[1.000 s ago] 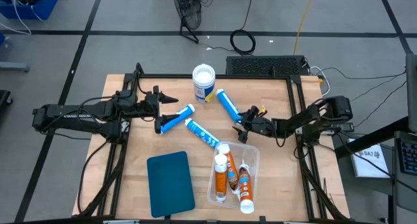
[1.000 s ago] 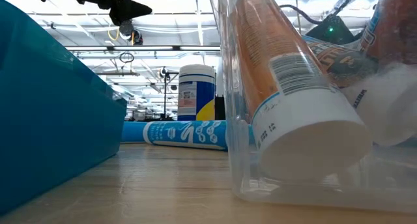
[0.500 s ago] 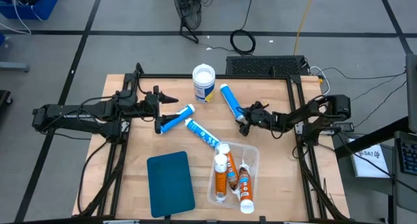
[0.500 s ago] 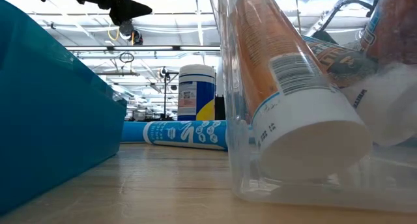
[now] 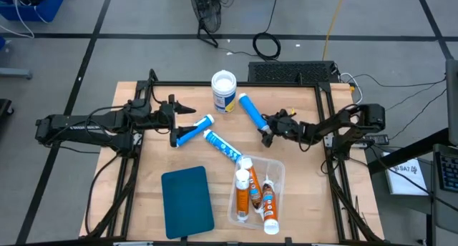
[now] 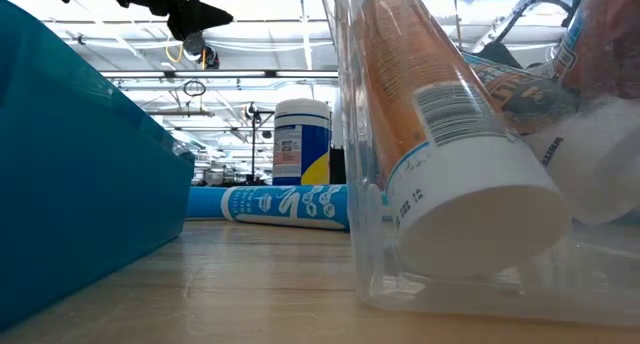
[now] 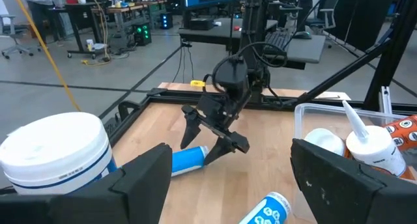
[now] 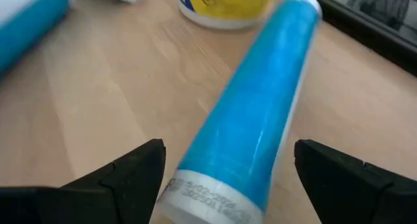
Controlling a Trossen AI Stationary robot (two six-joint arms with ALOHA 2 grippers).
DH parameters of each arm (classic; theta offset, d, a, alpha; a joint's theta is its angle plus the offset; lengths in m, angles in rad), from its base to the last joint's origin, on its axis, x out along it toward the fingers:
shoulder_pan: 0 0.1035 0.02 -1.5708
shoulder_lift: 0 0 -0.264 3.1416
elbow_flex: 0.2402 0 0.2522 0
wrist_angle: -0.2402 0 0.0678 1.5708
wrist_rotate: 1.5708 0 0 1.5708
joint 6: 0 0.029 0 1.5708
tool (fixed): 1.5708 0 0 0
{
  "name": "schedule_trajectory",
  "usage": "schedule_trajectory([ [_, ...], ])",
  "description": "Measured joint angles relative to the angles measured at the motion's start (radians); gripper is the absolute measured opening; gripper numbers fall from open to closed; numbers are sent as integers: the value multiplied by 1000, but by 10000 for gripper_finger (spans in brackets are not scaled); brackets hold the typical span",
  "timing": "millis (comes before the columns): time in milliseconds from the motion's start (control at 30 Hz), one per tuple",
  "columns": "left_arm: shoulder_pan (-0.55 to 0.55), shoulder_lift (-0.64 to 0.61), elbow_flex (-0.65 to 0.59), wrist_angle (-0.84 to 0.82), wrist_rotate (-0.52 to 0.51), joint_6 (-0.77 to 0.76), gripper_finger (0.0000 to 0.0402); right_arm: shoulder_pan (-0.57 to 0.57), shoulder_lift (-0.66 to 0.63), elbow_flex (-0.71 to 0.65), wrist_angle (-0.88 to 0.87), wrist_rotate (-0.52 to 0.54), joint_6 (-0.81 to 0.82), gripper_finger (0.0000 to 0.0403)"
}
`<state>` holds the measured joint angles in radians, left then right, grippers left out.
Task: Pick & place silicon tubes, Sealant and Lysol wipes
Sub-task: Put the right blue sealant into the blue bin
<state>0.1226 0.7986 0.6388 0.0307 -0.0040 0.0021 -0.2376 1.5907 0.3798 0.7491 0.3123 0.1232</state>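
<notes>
The Lysol wipes (image 5: 224, 91) stand upright at the table's far middle; they also show in the low view (image 6: 302, 142). One blue tube (image 5: 250, 110) lies flat just right of the wipes. My right gripper (image 5: 275, 126) is open, one finger on each side of the near end of this tube (image 8: 251, 113), clear of it. My left gripper (image 5: 184, 123) is open and empty, held above a second blue tube (image 5: 195, 130). A third blue tube (image 5: 222, 146) lies at the table's middle.
A clear tray (image 5: 278, 167) at the near right holds several orange-and-white tubes (image 5: 245, 192). A teal rectangular bin stands at the near left. Bare wood shows along the left side and in the far right corner.
My right gripper has gone a little toward the table's far edge, staying open at the near end of the blue tube.
</notes>
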Motion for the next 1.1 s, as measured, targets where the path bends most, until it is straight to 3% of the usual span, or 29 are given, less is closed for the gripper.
schedule_trajectory([
  [267,0,0,0,-1,0,0,306,-18,69,0,-1,0,4,320],
  [533,0,0,0,-1,0,0,306,-18,150,0,120,0,-20,314],
  [700,0,0,0,-1,0,0,306,-18,190,0,171,0,-19,281],
  [900,0,0,0,-1,0,-5,306,-17,193,1,169,-5,-12,207],
  [1100,0,0,0,-3,0,-6,306,-16,194,1,173,-1,-11,202],
])
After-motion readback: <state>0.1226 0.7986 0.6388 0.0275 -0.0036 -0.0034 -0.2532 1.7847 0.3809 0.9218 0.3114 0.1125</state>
